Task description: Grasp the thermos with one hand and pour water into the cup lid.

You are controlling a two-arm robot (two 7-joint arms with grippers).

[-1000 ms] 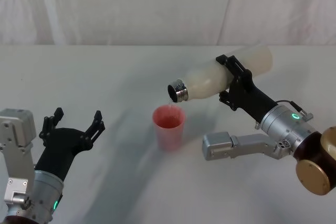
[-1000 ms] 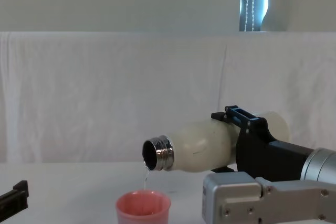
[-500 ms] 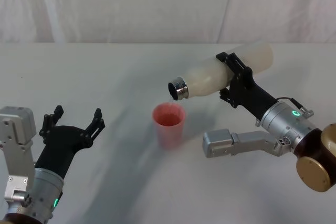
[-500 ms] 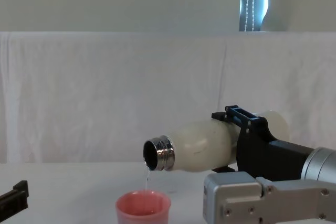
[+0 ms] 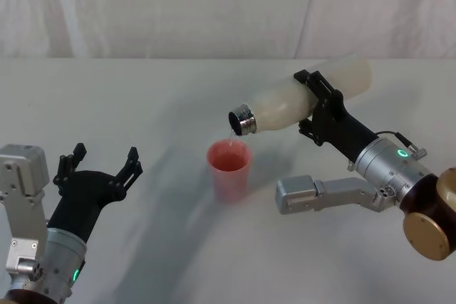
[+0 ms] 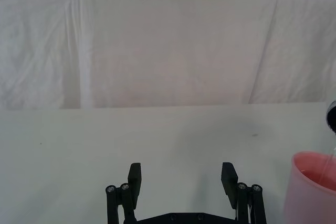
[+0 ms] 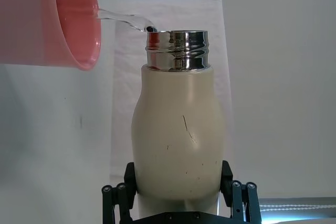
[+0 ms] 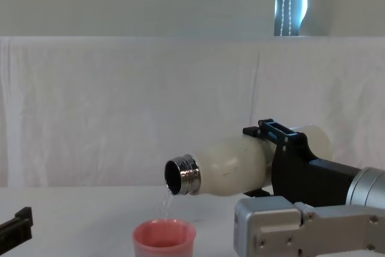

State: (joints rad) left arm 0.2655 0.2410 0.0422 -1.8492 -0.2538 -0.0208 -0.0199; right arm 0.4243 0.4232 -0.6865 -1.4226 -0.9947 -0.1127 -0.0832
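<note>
The cream-white thermos lies tilted on its side above the table, its steel neck pointing down-left over the pink cup lid. My right gripper is shut on the thermos body. A thin stream of water runs from the neck into the cup lid. In the chest view the cup lid stands directly below the neck. My left gripper rests open near the table's front left, with the cup lid off to its side.
A white cloth hangs as a backdrop behind the table. A grey block-shaped part of the right arm hovers just right of the cup lid.
The thermos keeps pouring; its tilt and position have hardly changed. The left arm has stayed still.
</note>
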